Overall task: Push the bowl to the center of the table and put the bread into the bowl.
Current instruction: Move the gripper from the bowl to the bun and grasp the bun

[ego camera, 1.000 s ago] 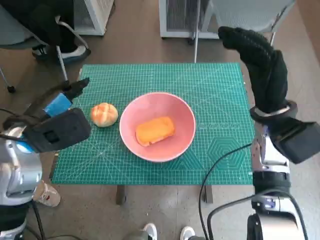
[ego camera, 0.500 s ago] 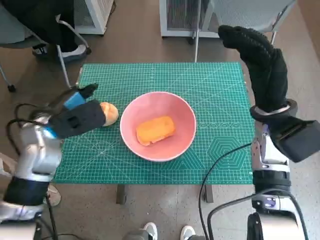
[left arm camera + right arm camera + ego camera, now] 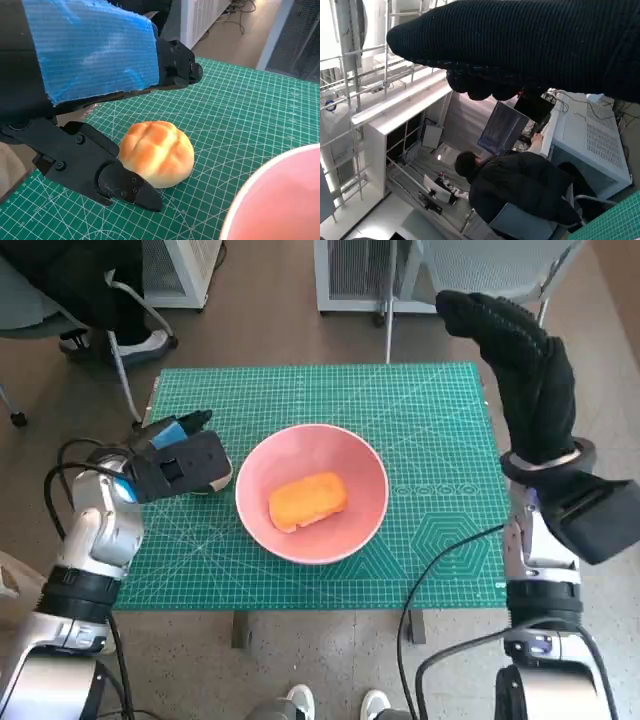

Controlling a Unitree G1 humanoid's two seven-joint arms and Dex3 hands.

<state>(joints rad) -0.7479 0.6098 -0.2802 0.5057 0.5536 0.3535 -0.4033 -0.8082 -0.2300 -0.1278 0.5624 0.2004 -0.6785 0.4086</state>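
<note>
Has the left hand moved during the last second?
Yes. The left hand moved toward the pink bowl and now covers the round bread.

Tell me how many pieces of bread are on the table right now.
2. An orange rectangular bread lies inside the pink round bowl. A round golden bun sits on the green cutting mat beside the bowl, mostly hidden in the head view under the left robot hand.

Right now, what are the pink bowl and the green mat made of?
The pink bowl looks like smooth plastic, maybe glazed ceramic: an even colour with a soft sheen. The green mat looks like a matte rubbery cutting mat, flat and printed with thin white grid lines.
</note>
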